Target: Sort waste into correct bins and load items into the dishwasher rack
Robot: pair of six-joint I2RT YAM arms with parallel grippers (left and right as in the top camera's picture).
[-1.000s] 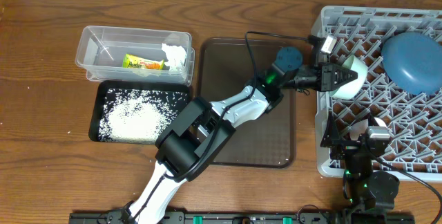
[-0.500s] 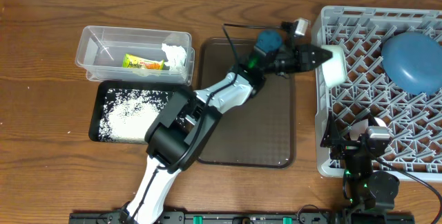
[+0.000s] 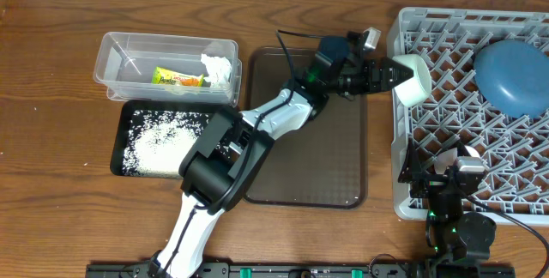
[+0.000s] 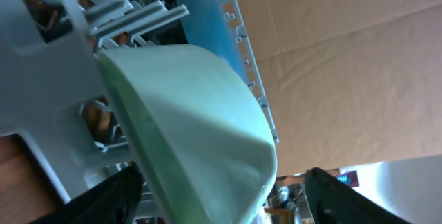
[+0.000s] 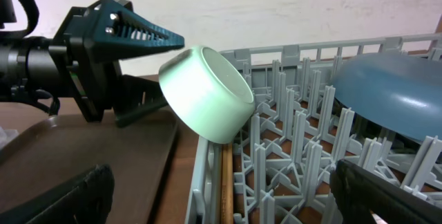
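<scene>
A pale green-white bowl point(image 3: 413, 79) leans tilted on the left wall of the grey dishwasher rack point(image 3: 480, 184). My left gripper point(image 3: 393, 72) is just left of it with its jaws open; in the left wrist view the bowl point(image 4: 200, 113) fills the gap between the black fingers point(image 4: 121, 193). A large blue bowl point(image 3: 515, 76) lies upside down in the rack's back right. The wooden table top shows through along the rack's left wall. My right gripper point(image 5: 224, 207) hangs open and empty over the rack's front.
The brown serving tray point(image 3: 317, 158) lies under the left arm. The clear tub point(image 3: 129, 63) holds a yellow-green wrapper point(image 3: 178, 78) and a white tissue point(image 3: 219, 68). The black tray point(image 3: 124, 128) holds rice grains point(image 3: 167, 145).
The left gripper carried the green-white bowl mostly left, onto the rack's left edge, then opened its jaws and let go. The right arm has not moved.
</scene>
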